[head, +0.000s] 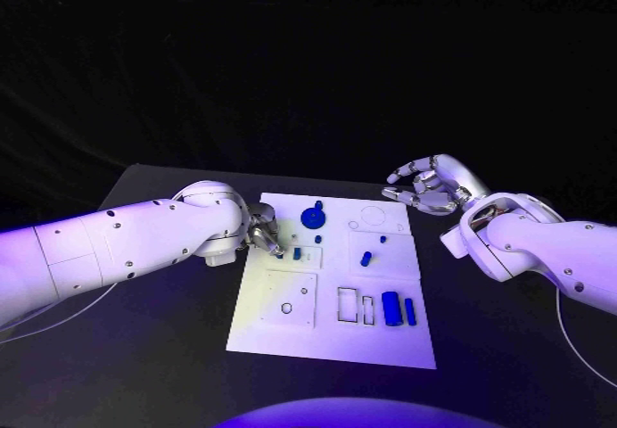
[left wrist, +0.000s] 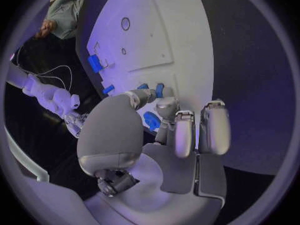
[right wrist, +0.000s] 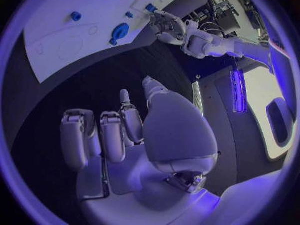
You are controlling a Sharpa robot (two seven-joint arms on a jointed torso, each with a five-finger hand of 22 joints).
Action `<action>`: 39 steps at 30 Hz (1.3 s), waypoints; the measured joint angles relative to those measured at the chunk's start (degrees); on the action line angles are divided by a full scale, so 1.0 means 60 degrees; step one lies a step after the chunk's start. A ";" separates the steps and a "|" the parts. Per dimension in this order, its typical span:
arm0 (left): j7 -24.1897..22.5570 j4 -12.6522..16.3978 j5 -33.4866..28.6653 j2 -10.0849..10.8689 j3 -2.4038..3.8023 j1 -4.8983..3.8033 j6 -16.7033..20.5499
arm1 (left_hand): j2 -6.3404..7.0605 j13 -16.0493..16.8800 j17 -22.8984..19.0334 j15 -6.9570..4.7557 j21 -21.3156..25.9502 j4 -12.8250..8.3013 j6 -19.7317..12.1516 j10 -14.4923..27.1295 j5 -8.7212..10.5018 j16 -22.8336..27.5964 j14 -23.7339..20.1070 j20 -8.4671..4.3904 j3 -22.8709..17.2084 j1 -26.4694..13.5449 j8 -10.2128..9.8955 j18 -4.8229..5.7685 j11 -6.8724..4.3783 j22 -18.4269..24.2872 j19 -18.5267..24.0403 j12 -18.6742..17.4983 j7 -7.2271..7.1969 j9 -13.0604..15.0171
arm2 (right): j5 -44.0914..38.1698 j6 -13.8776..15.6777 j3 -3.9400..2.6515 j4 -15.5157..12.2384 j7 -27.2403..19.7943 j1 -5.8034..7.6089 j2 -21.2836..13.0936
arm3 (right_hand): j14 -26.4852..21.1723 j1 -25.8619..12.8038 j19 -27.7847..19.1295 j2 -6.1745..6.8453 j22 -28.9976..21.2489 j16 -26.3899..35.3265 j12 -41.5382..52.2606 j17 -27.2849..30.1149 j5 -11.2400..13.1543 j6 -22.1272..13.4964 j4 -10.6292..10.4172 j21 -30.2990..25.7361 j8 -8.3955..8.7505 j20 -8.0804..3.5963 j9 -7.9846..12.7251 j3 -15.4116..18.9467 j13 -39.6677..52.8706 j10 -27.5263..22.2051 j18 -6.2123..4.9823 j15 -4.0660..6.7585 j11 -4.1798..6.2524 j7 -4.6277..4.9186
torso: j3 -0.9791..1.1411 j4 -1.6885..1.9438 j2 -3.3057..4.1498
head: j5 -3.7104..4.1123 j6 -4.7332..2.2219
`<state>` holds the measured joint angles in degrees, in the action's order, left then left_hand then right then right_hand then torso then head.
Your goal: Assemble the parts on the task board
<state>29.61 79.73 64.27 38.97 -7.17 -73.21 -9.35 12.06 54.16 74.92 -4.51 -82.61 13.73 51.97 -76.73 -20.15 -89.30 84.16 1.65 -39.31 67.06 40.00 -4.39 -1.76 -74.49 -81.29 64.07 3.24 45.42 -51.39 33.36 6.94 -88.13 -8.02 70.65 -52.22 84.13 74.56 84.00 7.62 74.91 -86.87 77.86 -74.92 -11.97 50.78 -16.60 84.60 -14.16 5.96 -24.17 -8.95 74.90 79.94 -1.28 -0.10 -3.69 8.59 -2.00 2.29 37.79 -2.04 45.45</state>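
Where light falls — black table [head: 154, 357], white task board [head: 270, 330].

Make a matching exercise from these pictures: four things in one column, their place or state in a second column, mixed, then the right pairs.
Things:
1. left hand
2. right hand
3. task board
4. two blue cylinders lying flat

Places or states:
A. white, in the middle of the table
B. beyond the board's far right corner, fingers curled, holding nothing
C. near the board's near right edge
D. fingertips at a small blue part on the board's left side

Pairs: 1-D, 2-B, 3-A, 4-C
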 measured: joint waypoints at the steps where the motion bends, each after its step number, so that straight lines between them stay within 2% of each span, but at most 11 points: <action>1: 0.0002 0.0000 0.0000 0.0000 0.0001 -0.0002 -0.0019 | 0.0025 0.0023 0.0000 0.0000 0.0000 0.0000 0.0022 -0.0024 0.0000 0.0000 0.0000 -0.0009 0.0000 -0.0046 0.0024 -0.0001 -0.0025 -0.0017 -0.0009 0.0026 -0.0022 -0.0022 | 0.0000 0.0000 0.0000 0.0000 0.0000 0.0000 0.0000 | 0.0000 0.0000 0.0000 0.0000 0.0000 0.0000 0.0000 0.0000 0.0000 0.0000 0.0000 0.0000 0.0000 0.0000 0.0000 0.0000 0.0000 0.0000 0.0000 0.0000 0.0000 0.0000 | 0.0001 0.0000 0.0001 | 0.0000 0.0003; 6: 0.0005 -0.0008 -0.0004 -0.0004 0.0008 -0.0008 -0.0108 | 0.0024 0.0114 0.0000 -0.0034 -0.0036 0.0025 0.0086 -0.0101 0.0001 -0.0039 -0.0035 -0.0035 -0.0029 -0.0145 0.0031 -0.0001 -0.0035 -0.0050 -0.0035 0.0077 -0.0086 -0.0068 | 0.0000 0.0000 0.0000 0.0003 -0.0002 0.0000 -0.0002 | 0.0000 0.0000 0.0000 0.0000 0.0000 0.0000 0.0000 0.0001 0.0000 0.0000 0.0000 0.0000 0.0000 0.0000 0.0000 0.0000 0.0000 0.0000 0.0000 0.0000 0.0000 0.0000 | 0.0000 0.0001 0.0000 | 0.0002 0.0011; 7: 0.0006 -0.0011 -0.0005 -0.0005 0.0008 -0.0009 -0.0126 | 0.0068 0.0127 0.0000 -0.0035 -0.0036 -0.0409 0.0087 -0.0114 0.0022 -0.0038 -0.0035 -0.0035 -0.0463 -0.0190 0.0039 -0.0001 -0.0047 -0.0060 -0.0035 0.0079 -0.0086 -0.0083 | 0.0000 0.0000 0.0000 0.0004 -0.0002 0.0000 -0.0003 | 0.0000 0.0000 0.0000 0.0000 -0.0001 0.0000 0.0000 0.0000 0.0000 0.0000 0.0000 0.0000 0.0000 0.0000 0.0001 0.0000 0.0000 0.0000 0.0000 0.0000 0.0000 0.0000 | 0.0000 0.0002 0.0001 | 0.0002 0.0012; 8: 0.0006 -0.0012 -0.0006 -0.0007 0.0010 -0.0010 -0.0135 | 0.0125 0.0138 0.0000 -0.0034 -0.0036 -0.0431 0.0088 -0.0115 0.0037 -0.0038 -0.0035 -0.0035 -0.0487 -0.0248 0.0043 0.0000 -0.0047 -0.0067 -0.0035 0.0080 -0.0085 -0.0085 | 0.0000 0.0000 0.0000 0.0004 -0.0002 0.0000 -0.0003 | 0.0000 0.0000 0.0000 0.0000 0.0000 0.0000 0.0000 0.0000 0.0000 0.0000 0.0000 0.0000 0.0000 0.0000 0.0001 0.0000 0.0000 0.0000 0.0000 0.0000 0.0000 0.0000 | -0.0001 0.0002 0.0000 | 0.0002 0.0012; 18: 0.0006 -0.0068 -0.0014 -0.0041 0.0011 -0.0011 -0.0146 | 0.0099 0.0142 0.0000 -0.0034 -0.0035 -0.0433 0.0118 -0.0114 0.0038 -0.0038 -0.0035 -0.0035 -0.0488 -0.0297 0.0043 -0.0001 -0.0046 -0.0078 -0.0035 0.0080 -0.0084 -0.0106 | 0.0000 0.0001 0.0000 0.0007 -0.0005 -0.0002 -0.0002 | 0.0000 0.0000 0.0000 0.0000 0.0007 0.0000 0.0001 0.0001 0.0000 0.0000 0.0000 0.0001 0.0000 0.0000 -0.0007 0.0000 0.0008 0.0000 0.0000 0.0000 0.0000 0.0000 | -0.0007 0.0004 0.0000 | 0.0003 0.0004; 26: 0.0006 -0.0148 -0.0029 -0.0096 0.0009 -0.0009 -0.0133 | -0.0056 0.0119 -0.0001 -0.0068 -0.0035 -0.0527 0.0135 -0.0170 0.0052 -0.0038 0.0000 -0.0070 -0.0398 -0.0617 0.0117 -0.0001 -0.0098 -0.0075 -0.0070 0.0080 -0.0098 -0.0261 | 0.0000 0.0006 0.0000 0.0008 -0.0014 -0.0002 0.0002 | 0.0000 0.0001 0.0000 0.0001 0.0007 0.0000 0.0001 0.0001 0.0000 0.0032 0.0000 -0.0031 0.0000 0.0000 -0.0006 0.0000 0.0008 0.0000 0.0001 0.0000 0.0000 -0.0032 | -0.0008 0.0007 0.0001 | 0.0011 0.0005; 28: 0.0006 -0.0164 -0.0034 -0.0110 0.0007 -0.0009 -0.0133 | -0.0032 0.0119 -0.0001 -0.0102 -0.0035 -0.0919 0.0172 -0.0171 0.0096 -0.0038 -0.0035 -0.0070 -0.0667 -0.0798 0.0120 -0.0001 -0.0099 -0.0075 -0.0070 0.0080 -0.0134 -0.0324 | 0.0000 0.0008 0.0000 0.0008 -0.0017 -0.0002 0.0003 | 0.0000 0.0001 0.0000 0.0001 0.0006 0.0000 0.0001 0.0001 0.0000 0.0032 0.0000 -0.0031 0.0000 0.0000 -0.0006 0.0000 0.0007 0.0000 0.0000 0.0000 0.0000 -0.0032 | -0.0007 0.0006 0.0001 | 0.0011 0.0006; 30: 0.0012 -0.0180 -0.0039 -0.0123 0.0007 -0.0009 -0.0136 | -0.0031 0.0123 -0.0001 -0.0103 -0.0035 -0.0994 0.0187 -0.0171 0.0109 -0.0038 -0.0035 -0.0070 -0.0640 -0.0884 0.0134 -0.0001 -0.0099 -0.0075 -0.0070 0.0080 -0.0120 -0.0386 | 0.0000 0.0009 0.0000 0.0009 -0.0021 -0.0002 0.0003 | 0.0000 0.0001 0.0000 0.0001 0.0006 0.0000 0.0001 0.0002 0.0000 0.0032 0.0000 -0.0031 0.0000 0.0000 -0.0006 0.0000 0.0007 0.0000 0.0000 0.0000 0.0000 -0.0032 | -0.0006 0.0005 0.0002 | 0.0011 0.0013; 34: 0.0021 -0.0215 -0.0052 -0.0148 0.0007 -0.0009 -0.0152 | 0.0063 0.0165 -0.0001 -0.0103 -0.0035 -0.1035 0.0238 -0.0204 0.0109 -0.0038 -0.0036 -0.0092 -0.0556 -0.0989 0.0135 -0.0001 -0.0132 -0.0075 -0.0092 0.0114 -0.0169 -0.0459 | 0.0000 0.0011 0.0000 0.0011 -0.0027 -0.0002 0.0003 | 0.0000 0.0001 0.0000 0.0001 0.0006 0.0000 0.0001 0.0002 0.0000 0.0032 0.0005 -0.0031 -0.0007 0.0000 -0.0006 0.0004 0.0007 0.0000 0.0000 0.0000 0.0000 -0.0032 | -0.0005 0.0004 0.0004 | 0.0016 0.0020; 39: 0.0038 -0.0261 -0.0067 -0.0171 0.0000 -0.0002 -0.0195 | 0.0051 0.0208 -0.0001 -0.0102 -0.0035 -0.0759 0.0394 -0.0237 0.0108 -0.0076 -0.0036 -0.0105 -0.0227 -0.1124 0.0219 -0.0001 -0.0165 -0.0074 -0.0105 0.0119 -0.0322 -0.0558 | 0.0000 0.0014 0.0000 0.0017 -0.0032 -0.0002 0.0004 | -0.0012 -0.0005 0.0000 -0.0005 0.0005 0.0000 0.0001 0.0002 0.0000 0.0032 0.0011 -0.0031 -0.0037 0.0000 -0.0005 0.0042 0.0006 0.0000 0.0000 0.0011 -0.0001 -0.0032 | -0.0003 -0.0002 0.0004 | 0.0016 0.0027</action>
<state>29.84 78.16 63.87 37.95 -7.17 -73.23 -10.52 12.37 55.40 74.91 -5.12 -82.82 9.18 54.33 -78.16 -19.50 -89.76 83.95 1.03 -40.67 60.31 41.31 -4.39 -2.75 -74.94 -81.91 64.78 1.31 42.07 -51.39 33.44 6.94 -88.03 -8.21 70.64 -52.20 84.06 74.53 84.00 7.59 74.94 -86.87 77.87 -74.91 -11.97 50.97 -16.54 84.41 -14.39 5.96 -24.20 -8.70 74.94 79.94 -1.28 -0.03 -3.70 8.40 -2.02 2.27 37.81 -1.95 45.62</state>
